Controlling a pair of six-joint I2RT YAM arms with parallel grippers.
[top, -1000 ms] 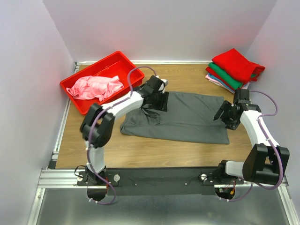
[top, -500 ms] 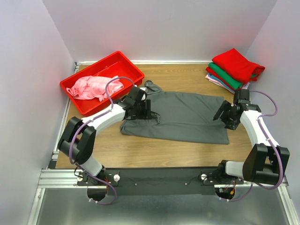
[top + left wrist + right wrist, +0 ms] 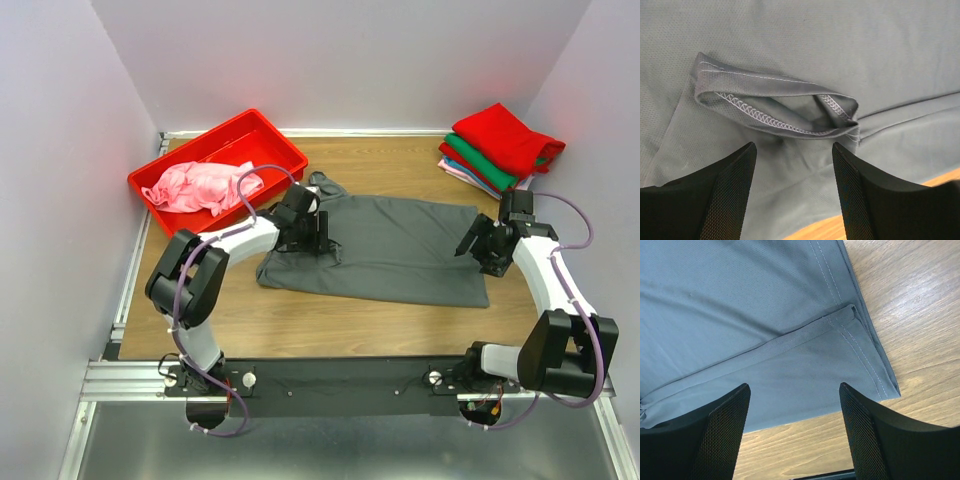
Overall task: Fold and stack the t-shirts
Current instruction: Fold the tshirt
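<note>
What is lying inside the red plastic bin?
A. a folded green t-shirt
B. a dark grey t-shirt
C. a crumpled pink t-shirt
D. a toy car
C: the top view shows a crumpled pink cloth t-shirt lying in the red plastic bin, while the dark grey t-shirt lies spread on the wooden table.

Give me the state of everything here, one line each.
Grey shirt: lying flat, partly folded, unheld.
Red bin: upright, holds one shirt.
Pink shirt: crumpled in the red bin.
Other shirts: folded, stacked at far right.
Left fingers: open, empty.
Right fingers: open, empty.
</note>
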